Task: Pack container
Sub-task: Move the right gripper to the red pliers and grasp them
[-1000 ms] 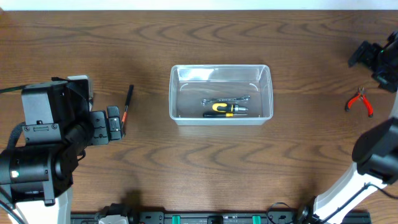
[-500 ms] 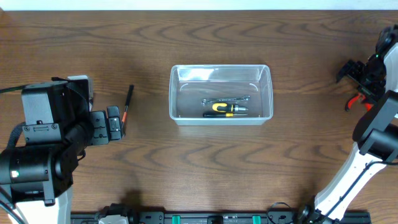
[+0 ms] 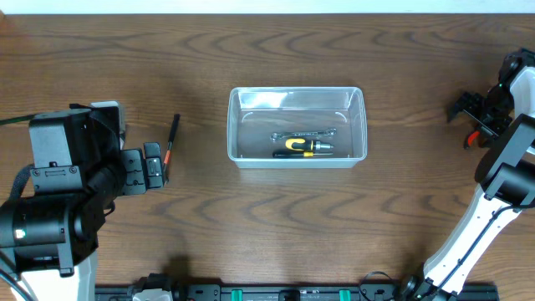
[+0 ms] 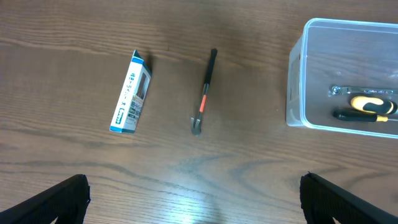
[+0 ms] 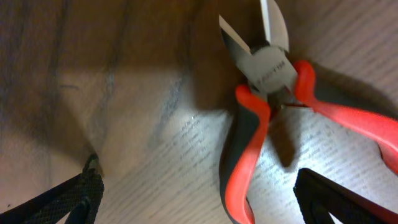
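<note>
The clear plastic container (image 3: 298, 125) sits mid-table and holds a silver wrench (image 3: 303, 134) and a yellow-and-black screwdriver (image 3: 303, 147); its left end shows in the left wrist view (image 4: 297, 81). Red-handled pliers (image 5: 267, 118) lie on the table at the far right, partly hidden overhead (image 3: 473, 136) by my right arm. My right gripper (image 5: 199, 199) is open low over them, one handle between the fingers, not closed on it. My left gripper (image 4: 194, 199) is open and empty at the left, short of a black-and-red pen-like tool (image 4: 204, 92).
A small blue-and-white box (image 4: 131, 93) lies on the table left of the pen-like tool. The left arm's bulky wrist and forearm fill the lower left corner. The right arm's links (image 3: 493, 209) run down the right edge.
My right gripper has come down and toward the pliers from the far right corner and now covers them overhead. The left arm and the container have not moved.
</note>
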Robot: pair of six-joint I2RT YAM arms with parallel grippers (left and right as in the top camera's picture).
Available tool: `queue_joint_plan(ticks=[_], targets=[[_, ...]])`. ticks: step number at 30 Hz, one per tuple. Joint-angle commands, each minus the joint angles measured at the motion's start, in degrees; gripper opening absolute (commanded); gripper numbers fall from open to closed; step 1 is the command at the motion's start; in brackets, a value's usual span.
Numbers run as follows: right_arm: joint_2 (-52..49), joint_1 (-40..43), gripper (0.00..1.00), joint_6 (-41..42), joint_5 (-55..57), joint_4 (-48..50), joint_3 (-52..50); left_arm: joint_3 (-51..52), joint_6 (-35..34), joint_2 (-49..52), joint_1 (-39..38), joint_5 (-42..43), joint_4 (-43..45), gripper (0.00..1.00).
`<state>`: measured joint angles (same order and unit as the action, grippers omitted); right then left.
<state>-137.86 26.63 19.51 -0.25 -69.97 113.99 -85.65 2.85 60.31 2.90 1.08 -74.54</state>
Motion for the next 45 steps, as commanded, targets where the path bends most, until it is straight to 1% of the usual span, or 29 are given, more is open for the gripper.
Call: queue_joint_plan(ticks=[1,3,7,11,13,14,15,18,21,23,27,29,31,34,39,42,45], targets=[[-1.29,0.39,0.99,-2.49,0.00,0.96,-0.20,-0.57,0.11,-0.09,-0.13,-0.28,0.02,0.98],[-1.29,0.42,0.98,-3.23,0.00,1.57,-0.24,-0.57,0.09,-0.09,-0.13,-0.28,0.02,0.98],[-1.29,0.44,0.93,-4.85,0.02,2.56,-0.44,-0.57,0.11,-0.09,-0.13,-0.28,0.02,0.98],[-1.33,0.42,0.79,-5.03,0.02,2.95,-0.50,-0.57,0.11,-0.09,-0.13,-0.26,0.02,0.98],[-1.33,0.42,0.69,-5.03,0.02,2.93,-0.55,-0.57,0.09,-0.09,-0.13,-0.26,0.02,0.98],[-1.33,0.42,0.61,-5.03,0.02,2.91,-0.55,-0.57,0.11,-0.09,-0.13,-0.28,0.02,0.98],[-1.33,0.39,0.56,-5.03,0.02,2.84,-0.55,-0.57,0.11,-0.09,-0.13,-0.28,0.02,0.98],[-1.33,0.39,0.47,-5.03,0.02,2.69,-0.55,-0.57,0.11,-0.09,-0.13,-0.28,0.02,0.98],[-1.33,0.39,0.40,-5.27,0.02,2.38,-0.57,-0.57,0.13,-0.09,-0.13,-0.28,0.02,0.98],[-1.33,0.39,0.30,-6.51,0.02,2.23,-0.55,-0.57,0.13,-0.09,-0.13,-0.28,0.04,0.98],[-1.33,0.35,0.17,-6.51,0.02,2.05,-0.55,-0.57,0.11,-0.09,-0.13,-0.28,0.02,0.98],[-1.33,0.35,0.13,-6.51,0.02,2.05,-0.55,-0.57,0.11,-0.09,-0.13,-0.26,0.04,0.98],[-1.33,0.35,0.02,-6.51,0.02,2.05,-0.55,-0.57,0.11,-0.09,-0.13,-0.28,0.02,0.98],[-1.33,0.26,0.01,-6.58,-0.48,2.51,-0.55,-0.57,0.11,-0.09,-0.13,-0.28,0.02,0.98],[-0.70,-1.05,0.01,-9.22,-2.89,1.81,0.46,-0.57,0.13,-0.09,-0.13,-0.28,0.02,0.98],[1.84,-2.84,0.01,-11.69,-4.37,0.35,2.49,-0.57,0.13,-0.09,-0.13,-0.28,0.02,0.98],[7.21,-6.01,0.01,-15.21,-4.46,-0.74,5.25,-0.57,0.13,-0.09,-0.13,-0.28,0.04,0.98]])
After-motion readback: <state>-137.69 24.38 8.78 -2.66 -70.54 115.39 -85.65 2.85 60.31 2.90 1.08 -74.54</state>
